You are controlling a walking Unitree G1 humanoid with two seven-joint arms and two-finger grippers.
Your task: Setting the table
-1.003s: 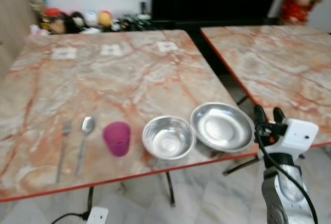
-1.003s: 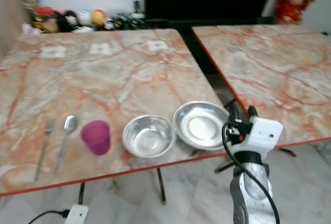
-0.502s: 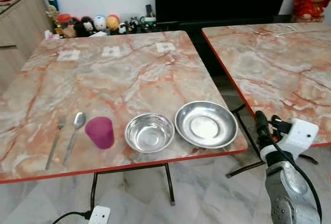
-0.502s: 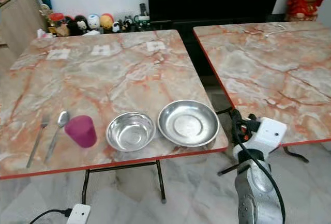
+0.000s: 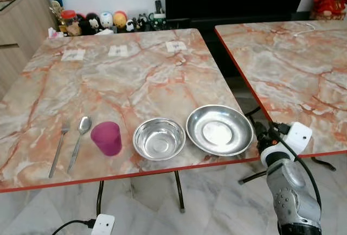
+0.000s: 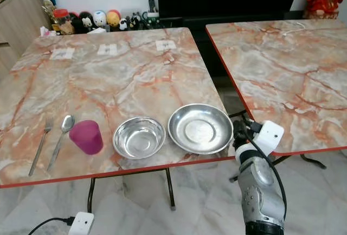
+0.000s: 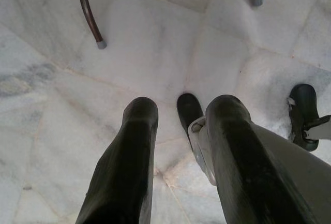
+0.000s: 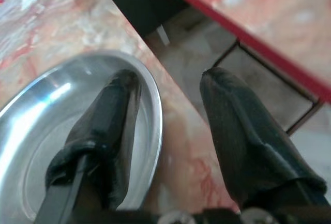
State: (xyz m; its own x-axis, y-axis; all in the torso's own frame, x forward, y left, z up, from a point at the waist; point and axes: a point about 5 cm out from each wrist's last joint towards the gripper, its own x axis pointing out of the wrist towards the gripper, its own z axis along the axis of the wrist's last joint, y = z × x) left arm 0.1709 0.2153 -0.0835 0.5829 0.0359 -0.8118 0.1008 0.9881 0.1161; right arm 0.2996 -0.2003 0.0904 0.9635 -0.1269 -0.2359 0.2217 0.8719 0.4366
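**My right gripper open at the plate's rim, near edge of the marble table**

I stand at the near edge of a marble table (image 5: 124, 77) with a red rim. Along that edge, from nine o'clock toward three, lie a fork (image 5: 58, 148), a spoon (image 5: 80, 139), a purple cup (image 5: 106, 138) standing upright, a steel bowl (image 5: 159, 138) and a shallow steel plate (image 5: 219, 129). The fork and spoon lie side by side, just apart. The bowl and plate sit so close that their rims look to touch or nearly so.

My right gripper (image 8: 168, 110) is raised at the table's corner, at about three o'clock from the plate. Its two black fingers are spread wide and grip nothing. In the right wrist view one finger (image 8: 111, 125) lies over the plate's rim and the other finger (image 8: 243, 131) is over the table edge and the gap beside it. I cannot tell whether either finger touches the metal.

My left gripper (image 7: 181, 146) hangs idle, pointed at the pale marble floor (image 7: 155, 43), fingers parted and empty.

A second marble table (image 5: 293, 67) stands at about two o'clock, apart from the first. Small figurines (image 5: 97, 22) line the far wall at eleven o'clock.
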